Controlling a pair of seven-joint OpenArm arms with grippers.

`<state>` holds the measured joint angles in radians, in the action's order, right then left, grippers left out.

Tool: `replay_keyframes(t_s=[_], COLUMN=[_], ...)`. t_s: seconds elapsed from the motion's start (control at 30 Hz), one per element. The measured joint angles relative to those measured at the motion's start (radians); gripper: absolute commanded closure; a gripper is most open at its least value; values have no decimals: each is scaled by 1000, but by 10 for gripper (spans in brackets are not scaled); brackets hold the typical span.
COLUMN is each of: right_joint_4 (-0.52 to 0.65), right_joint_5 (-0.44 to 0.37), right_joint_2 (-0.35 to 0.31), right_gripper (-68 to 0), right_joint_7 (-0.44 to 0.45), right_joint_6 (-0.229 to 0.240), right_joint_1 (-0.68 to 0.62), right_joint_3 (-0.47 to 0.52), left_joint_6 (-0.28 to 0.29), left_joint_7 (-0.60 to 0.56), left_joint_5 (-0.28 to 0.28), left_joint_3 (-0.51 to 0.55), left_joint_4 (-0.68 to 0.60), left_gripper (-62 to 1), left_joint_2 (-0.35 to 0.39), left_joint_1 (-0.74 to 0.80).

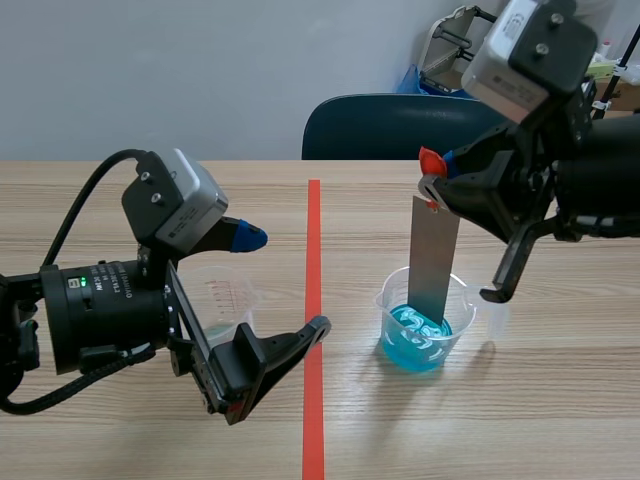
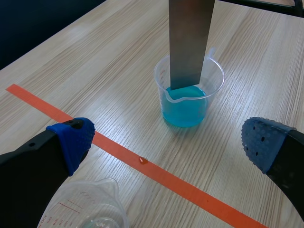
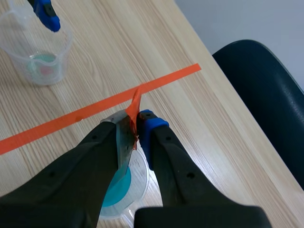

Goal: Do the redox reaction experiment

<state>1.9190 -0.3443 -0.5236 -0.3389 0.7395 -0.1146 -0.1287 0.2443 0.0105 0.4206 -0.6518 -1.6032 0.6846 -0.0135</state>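
A clear beaker [image 1: 422,322] [image 2: 189,90] holding blue liquid [image 3: 118,186] stands right of the red tape line. A grey metal strip [image 1: 434,258] [image 2: 190,42] [image 3: 122,142] hangs upright with its lower end dipped in the blue liquid. My right gripper [image 1: 436,175] [image 3: 136,124] is shut on the strip's top end, which bears an orange-red tab. My left gripper [image 1: 285,290] [image 2: 166,142] is open and low over the table, left of the tape. A second clear beaker [image 1: 222,305] [image 2: 92,209] [image 3: 38,50], nearly empty, sits under and just behind the left gripper.
A red tape line [image 1: 313,320] runs down the table's middle. A dark blue chair [image 1: 400,125] stands behind the table's far edge. A small orange drop [image 2: 142,161] lies on the tape.
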Motion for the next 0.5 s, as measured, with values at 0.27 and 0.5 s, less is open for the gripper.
replay_keyframes(t_s=[0.27, 0.5], right_joint_4=[-70, -95], right_joint_5=[106, 149], right_joint_2=[0, -41], right_gripper=[-6, -6], right_joint_7=[98, 191], right_joint_6=[0, 0], right_joint_1=[0, 0], right_joint_3=[-43, -116], left_joint_6=[0, -1], left_joint_7=[0, 0], left_joint_5=[0, 0], left_joint_3=[0, 0], left_joint_4=[0, 0], left_gripper=[-623, -623], left_joint_2=[0, 0], left_joint_1=[0, 0])
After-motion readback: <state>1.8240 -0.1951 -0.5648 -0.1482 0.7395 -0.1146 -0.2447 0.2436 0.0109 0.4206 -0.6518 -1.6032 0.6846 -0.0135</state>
